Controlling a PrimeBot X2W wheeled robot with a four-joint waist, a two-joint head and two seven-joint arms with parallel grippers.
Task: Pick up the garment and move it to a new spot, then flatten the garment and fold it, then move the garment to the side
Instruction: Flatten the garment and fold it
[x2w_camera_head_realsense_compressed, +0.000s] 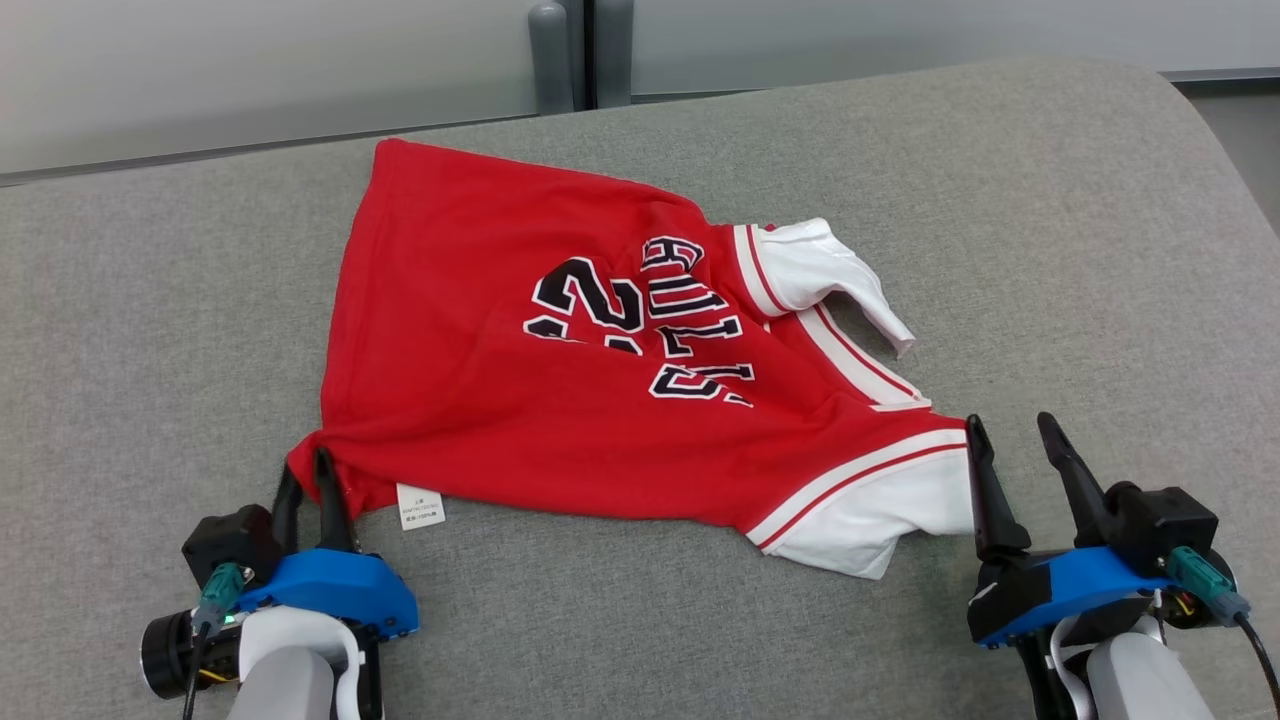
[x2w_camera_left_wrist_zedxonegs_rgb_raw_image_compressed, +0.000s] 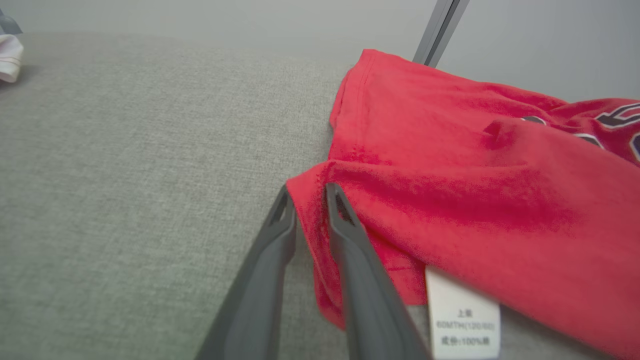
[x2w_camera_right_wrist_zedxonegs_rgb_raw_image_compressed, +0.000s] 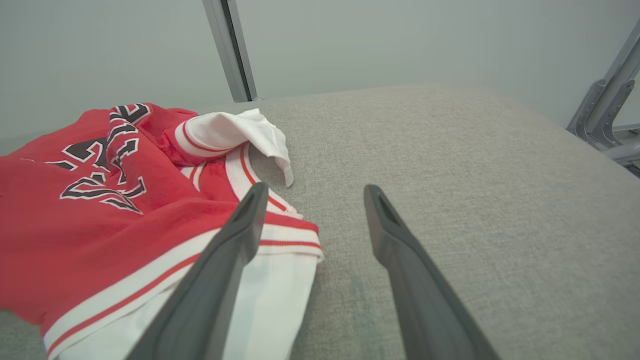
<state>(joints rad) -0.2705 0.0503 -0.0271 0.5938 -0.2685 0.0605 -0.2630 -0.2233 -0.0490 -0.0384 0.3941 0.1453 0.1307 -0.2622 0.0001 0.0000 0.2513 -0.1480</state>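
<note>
The garment (x2w_camera_head_realsense_compressed: 560, 360) is a red jersey with black-and-white lettering, white sleeves and striped trim, lying spread and rumpled on the grey cushion (x2w_camera_head_realsense_compressed: 150, 330). My left gripper (x2w_camera_head_realsense_compressed: 310, 468) is shut on the garment's near left corner, and the red cloth (x2w_camera_left_wrist_zedxonegs_rgb_raw_image_compressed: 450, 190) bunches between its fingers (x2w_camera_left_wrist_zedxonegs_rgb_raw_image_compressed: 345, 220). A white care label (x2w_camera_left_wrist_zedxonegs_rgb_raw_image_compressed: 462, 320) hangs beside that corner. My right gripper (x2w_camera_head_realsense_compressed: 1012, 432) stands open just right of the near white sleeve (x2w_camera_head_realsense_compressed: 880, 515); its left finger (x2w_camera_right_wrist_zedxonegs_rgb_raw_image_compressed: 245, 225) touches or overlaps the sleeve edge (x2w_camera_right_wrist_zedxonegs_rgb_raw_image_compressed: 280, 295), its right finger is over bare cushion.
The cushion's far edge meets a pale wall with a grey post (x2w_camera_head_realsense_compressed: 550, 50). A metal frame (x2w_camera_right_wrist_zedxonegs_rgb_raw_image_compressed: 605, 110) stands off the cushion's right side. Bare cushion stretches left and right of the garment. A scrap of white cloth (x2w_camera_left_wrist_zedxonegs_rgb_raw_image_compressed: 10, 57) shows far left in the left wrist view.
</note>
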